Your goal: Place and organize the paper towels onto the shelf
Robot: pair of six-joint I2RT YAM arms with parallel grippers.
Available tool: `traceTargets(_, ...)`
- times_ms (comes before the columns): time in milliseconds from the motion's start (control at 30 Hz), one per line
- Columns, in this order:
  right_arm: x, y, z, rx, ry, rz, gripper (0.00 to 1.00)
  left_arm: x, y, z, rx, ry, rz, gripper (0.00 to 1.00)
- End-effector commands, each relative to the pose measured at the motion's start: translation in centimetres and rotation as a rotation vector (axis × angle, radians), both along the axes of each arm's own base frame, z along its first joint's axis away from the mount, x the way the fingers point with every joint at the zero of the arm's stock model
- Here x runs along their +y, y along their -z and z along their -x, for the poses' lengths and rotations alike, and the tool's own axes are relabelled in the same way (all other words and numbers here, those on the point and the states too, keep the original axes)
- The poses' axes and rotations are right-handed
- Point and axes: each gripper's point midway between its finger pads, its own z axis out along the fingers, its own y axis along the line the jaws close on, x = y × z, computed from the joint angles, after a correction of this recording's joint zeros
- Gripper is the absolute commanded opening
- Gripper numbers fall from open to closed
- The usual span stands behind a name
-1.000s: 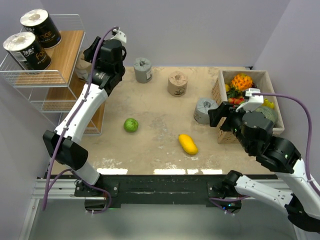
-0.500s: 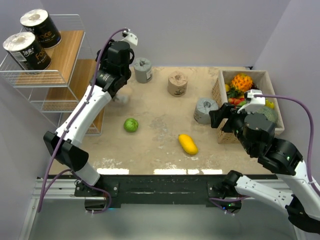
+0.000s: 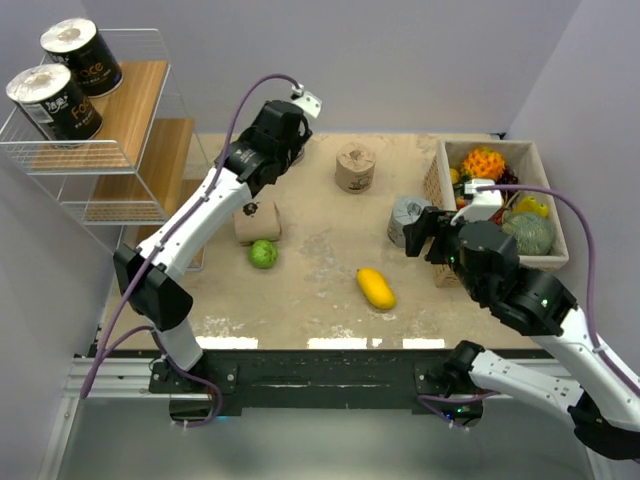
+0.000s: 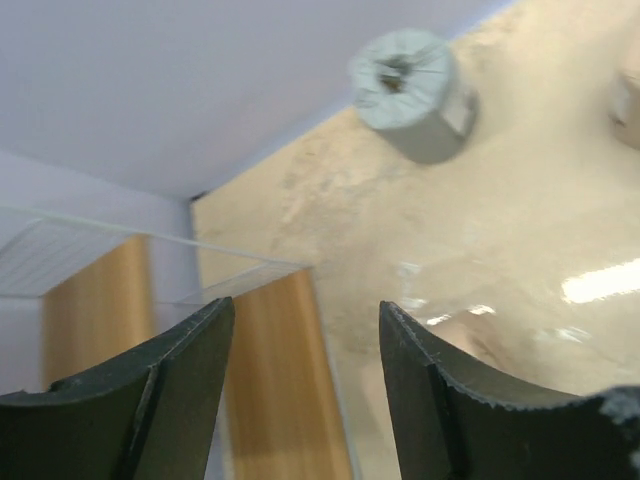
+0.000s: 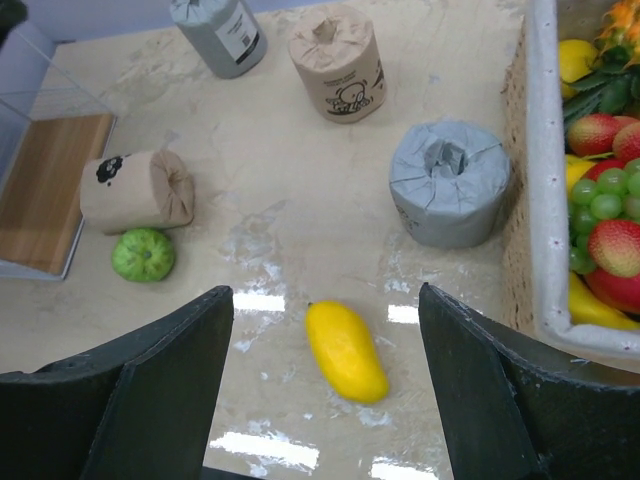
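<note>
Tan sideways roll (image 5: 137, 190), small black print

The left arm is no longer at the white wire shelf with wooden boards (image 3: 140, 95). It now reaches over the back of the sandy bench (image 3: 320, 280), with the left claw (image 4: 305, 312) spread and empty above the upright grey-wrapped roll (image 4: 412, 92), which the arm now hides from the top view. The tan-wrapped paper towel roll (image 3: 257, 222), earlier against the shelf, now lies on its side on the bench just behind the round green fruit (image 3: 262, 252). The right claw (image 5: 325, 295) sits further left than before, and its arm covers more of the squat grey roll (image 3: 403, 215).
</note>
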Motion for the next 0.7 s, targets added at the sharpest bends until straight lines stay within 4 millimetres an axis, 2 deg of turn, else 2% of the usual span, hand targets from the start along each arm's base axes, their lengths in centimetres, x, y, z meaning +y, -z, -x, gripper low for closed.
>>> traceTargets(0, 2.6, 1.1, -0.8, 0.012, -0.059, -0.048, 0.79, -2.8, 4.9, 1.1, 0.173, 0.014, 0.153, 0.66)
traceTargets(167, 4.6, 2.5, -1.1, 0.051, -0.116, -0.054, 0.79, -3.2, 10.0, 2.7, 0.3, -0.091, 0.195, 0.75)
traceTargets(200, 4.6, 2.6, -1.1, 0.053, -0.115, -0.052, 0.79, -2.6, 10.8, 2.9, 0.302, -0.124, 0.164, 0.76)
traceTargets(367, 3.9, 2.1, -0.8, 0.025, -0.104, -0.063, 0.79, -2.5, 15.4, 4.0, 0.373, -0.168, 0.039, 0.83)
traceTargets(500, 3.1, 2.2, -0.4, 0.014, -0.097, -0.059, 0.79, -2.3, 18.0, 3.4, 0.388, -0.189, -0.036, 0.85)
traceTargets(667, 2.5, 2.2, 0.1, 0.009, -0.091, -0.061, 0.79, -1.5, 19.4, 2.1, 0.368, -0.235, -0.149, 0.85)
